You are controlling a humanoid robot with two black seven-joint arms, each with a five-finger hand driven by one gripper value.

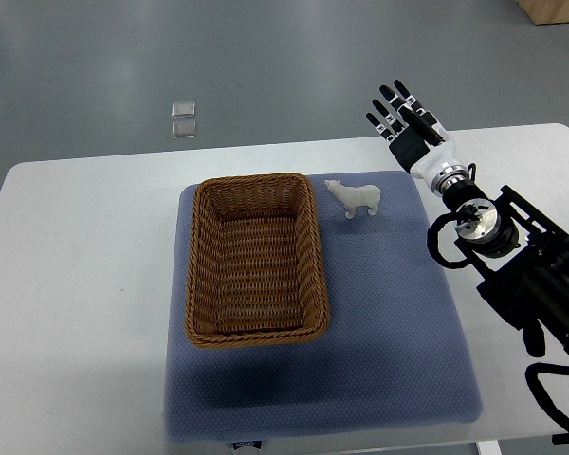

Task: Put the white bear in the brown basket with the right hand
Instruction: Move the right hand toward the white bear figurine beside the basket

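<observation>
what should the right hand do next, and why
Probably swing the right hand left and down toward the white bear. Its fingers are spread and hold nothing, and it sits beyond the bear's right side. The bear stands on the blue mat, just outside the empty brown basket.

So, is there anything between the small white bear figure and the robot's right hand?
No. In the top view only bare blue mat lies between the small white bear figure and the right hand, whose fingers are spread.
</observation>
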